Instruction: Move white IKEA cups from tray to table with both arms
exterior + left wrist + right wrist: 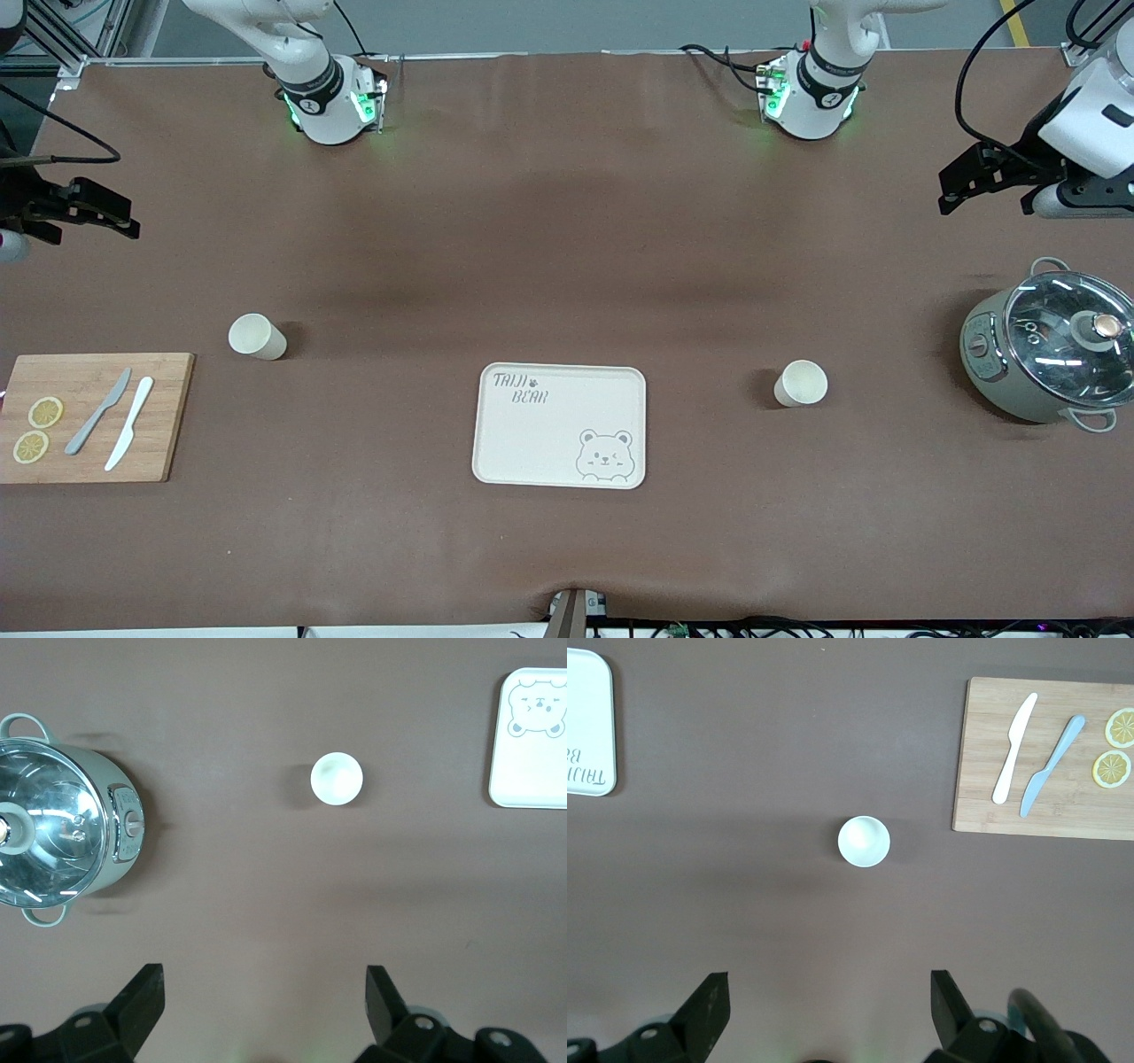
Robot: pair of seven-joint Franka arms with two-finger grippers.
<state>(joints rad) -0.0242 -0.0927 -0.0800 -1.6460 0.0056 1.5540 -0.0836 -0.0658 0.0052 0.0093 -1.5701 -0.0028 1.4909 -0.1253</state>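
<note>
On the table, two upright cups (257, 337) (801, 384) apparently empty, bear tray (560, 425) bare, both arms' fingers (142, 997) (709, 1001) wide apart, holding nothing.

Even, diffuse overhead light falls across the brown table (567, 266), bright enough to show every object crisply in all three views. Broad, soft-edged dark bands lie across the middle of the table in the front view. Each white cup (257, 337) (801, 384) casts a short, faint shadow on the side toward the tray (560, 425). Sharp white reflections glint on the pot's glass lid (1067, 332), and green indicator lights glow at both arm bases (332, 106), tinting the table beside them. Both wrist views are evenly lit and in focus, with soft dim patches on the table.
</note>
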